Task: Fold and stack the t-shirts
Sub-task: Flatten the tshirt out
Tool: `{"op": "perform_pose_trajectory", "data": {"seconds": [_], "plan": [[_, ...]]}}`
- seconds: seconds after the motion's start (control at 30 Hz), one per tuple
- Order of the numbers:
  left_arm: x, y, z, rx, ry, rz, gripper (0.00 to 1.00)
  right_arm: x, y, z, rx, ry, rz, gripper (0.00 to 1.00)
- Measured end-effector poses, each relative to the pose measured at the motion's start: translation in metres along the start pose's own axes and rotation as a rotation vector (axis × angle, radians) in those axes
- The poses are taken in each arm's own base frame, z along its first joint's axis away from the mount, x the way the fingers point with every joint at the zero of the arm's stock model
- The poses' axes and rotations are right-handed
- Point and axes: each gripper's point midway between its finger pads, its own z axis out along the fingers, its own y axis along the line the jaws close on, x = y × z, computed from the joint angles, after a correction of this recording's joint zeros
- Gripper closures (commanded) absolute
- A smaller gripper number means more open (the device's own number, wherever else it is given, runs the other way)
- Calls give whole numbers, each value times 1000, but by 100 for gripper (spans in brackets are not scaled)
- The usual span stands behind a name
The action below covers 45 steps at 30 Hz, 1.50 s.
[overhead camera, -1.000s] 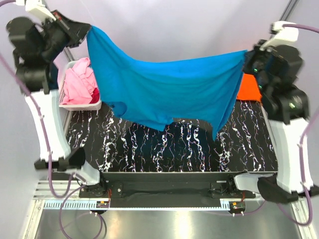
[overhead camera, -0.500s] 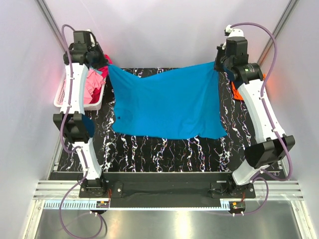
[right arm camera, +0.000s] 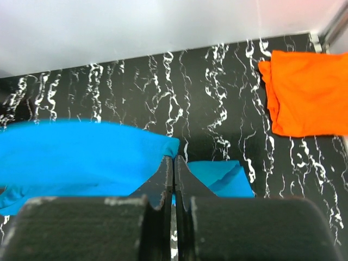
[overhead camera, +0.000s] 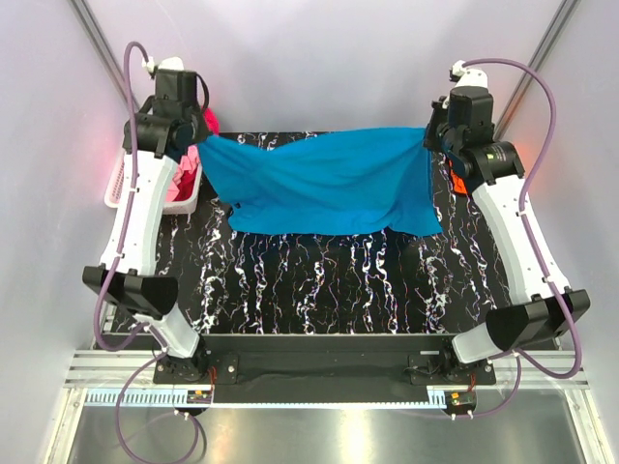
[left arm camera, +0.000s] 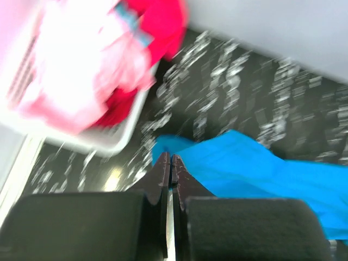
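A turquoise-blue t-shirt point(overhead camera: 324, 184) hangs stretched between my two grippers over the far half of the black marbled table point(overhead camera: 329, 290), its lower edge touching the surface. My left gripper point(overhead camera: 198, 143) is shut on its left corner point(left arm camera: 179, 149). My right gripper point(overhead camera: 430, 135) is shut on its right corner point(right arm camera: 168, 147). A folded orange t-shirt point(right arm camera: 307, 92) lies at the far right, mostly hidden behind the right arm in the top view point(overhead camera: 455, 180). Pink point(left arm camera: 70, 76) and magenta point(left arm camera: 157, 22) t-shirts lie in the basket.
A white slatted basket point(overhead camera: 145, 193) stands at the far left edge of the table, behind the left arm. White walls close in the back and sides. The arm bases sit at the near edge.
Both grippers have come down from high up to the far end of the table, carrying the blue t-shirt. The shirt has gone from hanging wide to a shorter band, its lower edge touching the table.
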Motion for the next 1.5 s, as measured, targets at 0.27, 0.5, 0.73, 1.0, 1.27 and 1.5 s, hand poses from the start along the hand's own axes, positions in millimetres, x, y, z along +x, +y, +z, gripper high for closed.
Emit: {"op": "perform_pose_trajectory", "data": {"seconds": [0.27,0.5,0.73,1.0,1.27,1.5], "plan": [[69,47,-5,-218,172,9,100,19,-5,10,34,42,41,100],[82,65,-51,-195,159,-12,100,35,-11,-12,40,63,91,100],[93,61,-89,-46,122,-55,100,36,-22,-73,29,26,176,100],[236,27,-79,128,442,15,81,105,-36,-95,57,183,220,100],[291,25,-107,199,509,-28,35,203,-36,-96,73,465,278,100],[297,18,-106,204,512,-63,34,209,-34,-97,69,485,288,100]]}}
